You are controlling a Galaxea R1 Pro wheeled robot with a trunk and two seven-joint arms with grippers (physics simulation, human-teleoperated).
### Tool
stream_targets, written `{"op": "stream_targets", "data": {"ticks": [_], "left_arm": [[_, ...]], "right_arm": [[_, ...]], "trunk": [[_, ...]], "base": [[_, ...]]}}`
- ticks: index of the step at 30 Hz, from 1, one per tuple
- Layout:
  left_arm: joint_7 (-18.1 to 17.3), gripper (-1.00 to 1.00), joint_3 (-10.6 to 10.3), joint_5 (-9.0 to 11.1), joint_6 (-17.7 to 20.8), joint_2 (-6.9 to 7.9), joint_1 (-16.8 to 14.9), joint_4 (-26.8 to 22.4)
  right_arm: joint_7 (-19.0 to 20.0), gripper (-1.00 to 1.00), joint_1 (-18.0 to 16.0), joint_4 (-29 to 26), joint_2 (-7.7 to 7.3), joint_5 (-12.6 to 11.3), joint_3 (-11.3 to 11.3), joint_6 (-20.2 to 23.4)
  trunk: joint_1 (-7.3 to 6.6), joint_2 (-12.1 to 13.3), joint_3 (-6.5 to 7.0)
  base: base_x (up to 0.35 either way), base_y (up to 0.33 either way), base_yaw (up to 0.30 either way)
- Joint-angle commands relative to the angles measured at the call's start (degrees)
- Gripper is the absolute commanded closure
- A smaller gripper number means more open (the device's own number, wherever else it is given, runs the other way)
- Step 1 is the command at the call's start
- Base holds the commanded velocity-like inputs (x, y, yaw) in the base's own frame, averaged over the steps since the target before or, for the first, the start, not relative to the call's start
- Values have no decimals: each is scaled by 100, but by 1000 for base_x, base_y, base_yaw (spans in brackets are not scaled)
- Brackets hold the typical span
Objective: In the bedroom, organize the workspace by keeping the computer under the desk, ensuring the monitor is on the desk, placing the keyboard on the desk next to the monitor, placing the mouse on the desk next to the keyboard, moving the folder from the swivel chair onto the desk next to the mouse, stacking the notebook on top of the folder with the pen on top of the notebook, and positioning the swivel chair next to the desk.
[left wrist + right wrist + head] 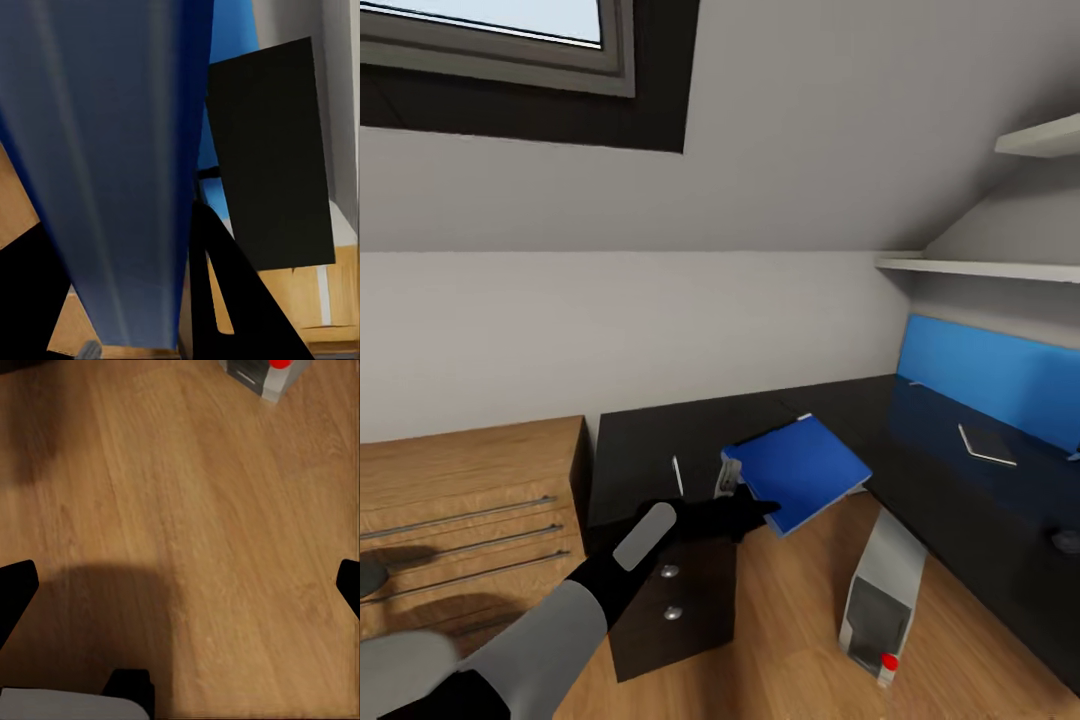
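Close up, the left gripper (745, 510) pinches the blue folder (805, 470) by its near edge, tipped, over the desk (640, 450) corner. It hangs partly past the edge, so it could slide off and hit the computer (880, 600) on the floor. Right gripper (180, 585) is spread wide, holding nothing.

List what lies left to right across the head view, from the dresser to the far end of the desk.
Wooden dresser → pen → left gripper holding the folder → computer → notebook → mouse.
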Motion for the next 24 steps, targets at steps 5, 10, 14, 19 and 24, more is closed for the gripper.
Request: {"op": "stream_targets", "data": {"ticks": [5,10,14,19,24], "left_arm": [[-51,100,-30,6,10,0,-4,58],[-67,100,-58,0,-7,9,26,100],[-74,100,-67,1,-36,15,37,264],[-336,100,-60,42,-56,62,82,476],[-583,100,-57,97,-65,72,103,649]], "right_arm": [[0,-100,1,-4,-13,-59,31,-17],[0,-100,1,-4,-11,-54,29,-16],[0,-100,1,-4,-8,-53,28,-16],[0,-100,1,-3,-8,-53,30,-16],[0,-100,1,186,28,-37,103,-34]], "trunk": [[-110,199,85],[-220,399,175],[-308,559,247],[-418,760,337],[-528,961,426]], "base": [[0,0,-298],[0,0,-298],[0,0,-298],[0,0,-298],[0,0,-298]]}}
